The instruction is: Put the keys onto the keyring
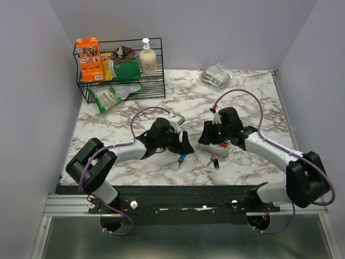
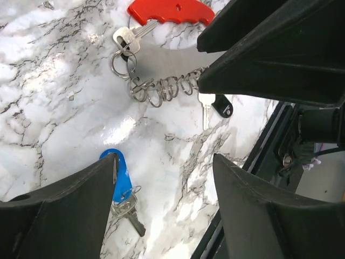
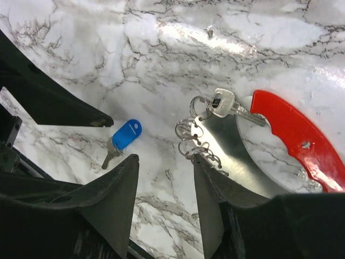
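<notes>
**Left gripper** (image 2: 163, 159): jaws are wide apart and nothing is held. The blue-headed key (image 2: 122, 177) lies flat on the marble table top (image 2: 54, 108) between the fingers, well off-centre. Its blue head is seen just beside the tip of one finger, the one on the left in the left wrist view. A small wire loop and a silver blade trail from the head.

**Right gripper** (image 3: 164, 162): jaws are parted, marble and a few of the keyring's rings are seen between them, and no grip is made out.

**Keyring** (image 3: 190, 132): it lies just beside the right gripper, a metal plate with a red handle along one side and a row of rings along the other. The row's end passes under one right finger. A silver key (image 3: 225, 103) is already on a ring next to the handle. A black-headed key (image 2: 222, 106) lies by the row's other end; whether it is threaded cannot be told.

**Step in hand** (judged): pick-up of the blue-headed key for threading.

- The left jaws should be re-centred over the blue head before closing.
- The head should be pinched across its narrow width, so that the wire loop is left exposed.
- The fingertips must be brought right down to the marble, since the key lies flat.
- Slip on the smooth plastic is judged likely, so closure should be firm.
- The keyring should be steadied by the right gripper close to a free ring, so the ring is not pushed away.
- The grippers stand near each other, so a slow approach is advised.
</notes>
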Available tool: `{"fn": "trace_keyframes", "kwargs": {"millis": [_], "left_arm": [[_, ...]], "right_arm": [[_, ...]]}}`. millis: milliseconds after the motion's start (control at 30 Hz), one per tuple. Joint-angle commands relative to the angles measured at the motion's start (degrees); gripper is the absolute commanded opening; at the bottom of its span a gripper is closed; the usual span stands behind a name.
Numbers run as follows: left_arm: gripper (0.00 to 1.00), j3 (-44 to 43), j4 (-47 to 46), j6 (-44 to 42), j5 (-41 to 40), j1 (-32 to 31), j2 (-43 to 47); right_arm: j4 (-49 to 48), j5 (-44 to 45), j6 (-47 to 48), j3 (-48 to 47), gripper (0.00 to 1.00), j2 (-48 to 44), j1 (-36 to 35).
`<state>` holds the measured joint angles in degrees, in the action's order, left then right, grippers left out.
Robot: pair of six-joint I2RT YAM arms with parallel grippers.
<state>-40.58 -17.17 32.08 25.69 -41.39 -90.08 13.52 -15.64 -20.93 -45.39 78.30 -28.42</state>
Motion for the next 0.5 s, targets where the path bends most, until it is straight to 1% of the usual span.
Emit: {"fn": "trace_keyframes", "kwargs": {"millis": [0,67,100,167,267,467], "left_arm": [[0.82,2.3,-5.3,-0.5,-1.1,-0.3,3.6],[0.86,3.2,-6.2,-0.9,-1.7,-0.2,5.2],[0.94,4.2,-6.4,-0.9,-2.5,-0.1,6.0],[0.99,5.1,-6.6,-0.7,-4.3,0.0,8.2],[0.99,6.6,-7.2,-0.7,-5.7,0.7,11.2],[0.99,9.5,-9.5,0.6,-5.2,2.6,15.3]], "right_arm": [[2.7,1.4,-0.2,2.1,0.54,-3.8,-0.2],[3.3,1.0,-0.3,2.6,0.54,-5.8,-0.1],[3.5,1.0,-0.3,2.7,0.54,-6.4,-0.2],[4.6,1.7,-0.4,2.8,0.54,-8.2,-0.2],[5.6,2.9,-0.6,3.0,0.55,-10.3,-0.1],[6.2,5.1,-1.4,5.6,0.55,-13.7,-0.2]]}}
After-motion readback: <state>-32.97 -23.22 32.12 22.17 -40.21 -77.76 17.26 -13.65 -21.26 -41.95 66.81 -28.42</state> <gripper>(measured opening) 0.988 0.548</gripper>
